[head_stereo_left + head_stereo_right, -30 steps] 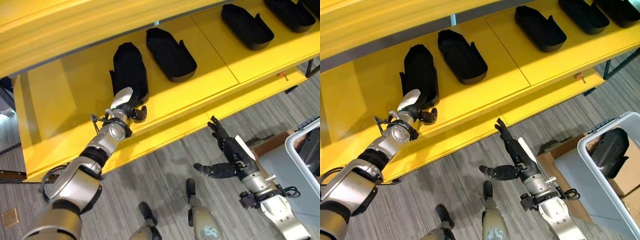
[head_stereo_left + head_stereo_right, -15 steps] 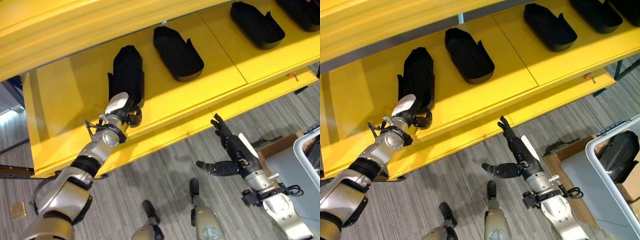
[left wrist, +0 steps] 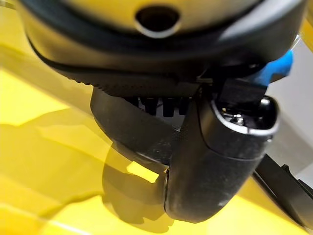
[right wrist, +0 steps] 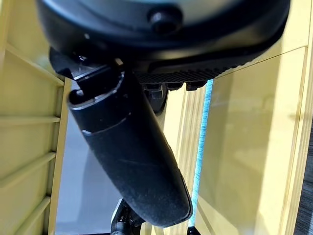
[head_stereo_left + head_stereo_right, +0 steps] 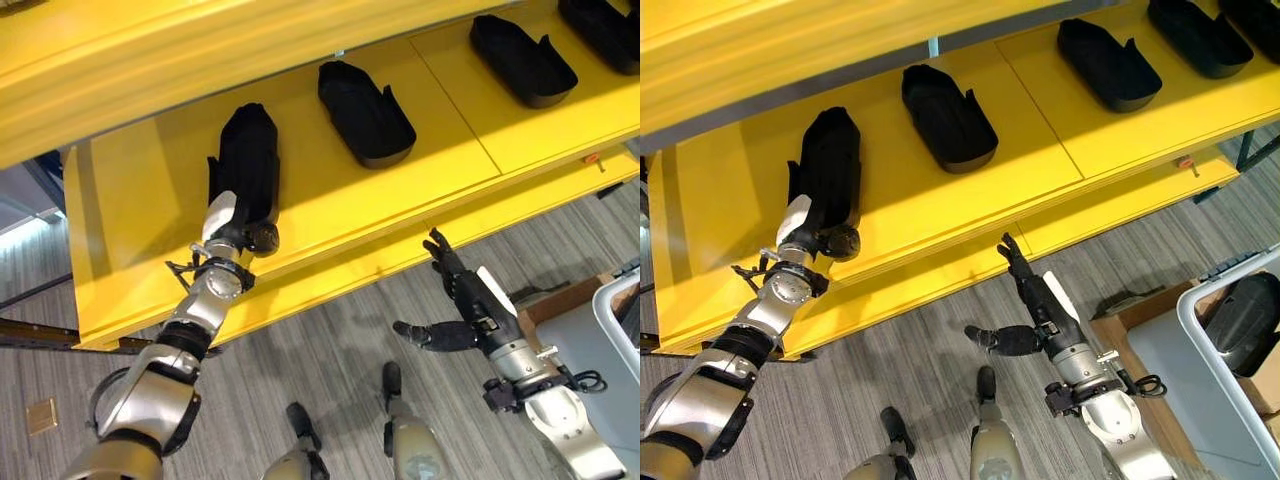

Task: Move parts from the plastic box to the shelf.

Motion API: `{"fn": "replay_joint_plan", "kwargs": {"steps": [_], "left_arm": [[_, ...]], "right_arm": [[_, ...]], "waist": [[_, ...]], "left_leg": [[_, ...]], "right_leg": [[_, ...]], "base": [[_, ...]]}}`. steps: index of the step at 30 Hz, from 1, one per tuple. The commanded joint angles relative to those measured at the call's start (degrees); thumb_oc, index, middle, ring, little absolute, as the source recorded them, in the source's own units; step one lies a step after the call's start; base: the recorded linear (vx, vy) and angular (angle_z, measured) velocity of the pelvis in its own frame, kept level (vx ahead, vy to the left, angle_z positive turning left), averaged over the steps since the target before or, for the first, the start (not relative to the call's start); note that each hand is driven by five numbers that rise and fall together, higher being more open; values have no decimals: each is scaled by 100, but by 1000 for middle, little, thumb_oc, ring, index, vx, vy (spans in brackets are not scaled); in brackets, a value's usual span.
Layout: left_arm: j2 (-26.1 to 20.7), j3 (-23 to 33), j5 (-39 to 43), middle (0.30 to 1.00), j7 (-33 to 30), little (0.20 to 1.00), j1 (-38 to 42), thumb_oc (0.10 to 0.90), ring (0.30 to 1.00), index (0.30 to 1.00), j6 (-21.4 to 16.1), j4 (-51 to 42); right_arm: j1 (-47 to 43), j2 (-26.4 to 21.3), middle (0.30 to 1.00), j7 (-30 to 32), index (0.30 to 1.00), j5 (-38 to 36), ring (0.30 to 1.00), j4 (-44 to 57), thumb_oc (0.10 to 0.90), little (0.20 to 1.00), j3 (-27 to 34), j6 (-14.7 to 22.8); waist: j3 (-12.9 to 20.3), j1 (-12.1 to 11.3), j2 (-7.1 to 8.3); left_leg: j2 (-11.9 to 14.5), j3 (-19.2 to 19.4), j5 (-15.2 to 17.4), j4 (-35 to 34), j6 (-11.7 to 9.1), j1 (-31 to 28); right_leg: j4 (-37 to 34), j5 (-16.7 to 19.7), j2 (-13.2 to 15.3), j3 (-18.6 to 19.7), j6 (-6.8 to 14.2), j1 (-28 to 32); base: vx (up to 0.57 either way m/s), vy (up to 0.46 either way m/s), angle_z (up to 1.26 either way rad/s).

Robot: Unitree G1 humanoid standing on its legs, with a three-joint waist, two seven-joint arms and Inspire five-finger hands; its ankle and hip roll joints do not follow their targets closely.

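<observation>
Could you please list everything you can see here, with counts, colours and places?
Moulded black plastic parts: five on the shelf in the right eye view; leftmost at the left hand, then and to the right; the last is partly cut off by the view's edge.
Yellow metal shelf: one, with a yellow board above it.
Black part in the box: one, at the right.
Grey plastic box: one, lower right, on the floor.
Brown cardboard: one piece, beside the box.
Grey striped carpet floor: below the shelf.
Left hand: dark, at the leftmost part's near end; whether it grips cannot be told.
Right hand: dark, open, over the floor, holding nothing.
</observation>
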State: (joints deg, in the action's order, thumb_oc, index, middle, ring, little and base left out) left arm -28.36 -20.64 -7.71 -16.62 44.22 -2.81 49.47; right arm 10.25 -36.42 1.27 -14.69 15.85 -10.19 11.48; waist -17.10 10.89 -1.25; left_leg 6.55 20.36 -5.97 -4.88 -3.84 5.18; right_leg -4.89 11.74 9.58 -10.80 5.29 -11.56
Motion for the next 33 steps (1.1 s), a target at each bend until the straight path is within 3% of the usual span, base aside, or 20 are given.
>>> {"fn": "replay_joint_plan", "kwargs": {"steps": [1, 27, 33], "left_arm": [[-50, 113, 230, 1000, -156, 1000, 354, 900, 1000, 1000, 256, 827], [1274, -42, 1025, 1000, -679, 1000, 867, 900, 1000, 1000, 300, 1054], [1143, -47, 1105, 1000, -729, 1000, 961, 900, 1000, 1000, 243, 806]], "right_arm": [[-353, 50, 1000, 108, 1000, -19, 1000, 822, 900, 1000, 332, 446], [-482, -47, 1000, 421, 1000, 16, 1000, 780, 900, 1000, 87, 443], [-488, -70, 1000, 477, 1000, 36, 1000, 746, 900, 1000, 121, 468]], "waist": [[146, -41, 308], [181, 40, 278], [212, 35, 254]], "left_leg": [[266, -252, 251, 14, -197, -487], [239, -282, 255, 34, -172, -505], [238, -278, 253, 23, -172, -522]], "right_leg": [[683, -265, 583, 173, 559, -38], [708, -273, 577, 209, 528, -33], [698, -269, 569, 215, 528, -27]], "base": [[0, 0, 0], [0, -1, 0], [0, 0, 0]]}}
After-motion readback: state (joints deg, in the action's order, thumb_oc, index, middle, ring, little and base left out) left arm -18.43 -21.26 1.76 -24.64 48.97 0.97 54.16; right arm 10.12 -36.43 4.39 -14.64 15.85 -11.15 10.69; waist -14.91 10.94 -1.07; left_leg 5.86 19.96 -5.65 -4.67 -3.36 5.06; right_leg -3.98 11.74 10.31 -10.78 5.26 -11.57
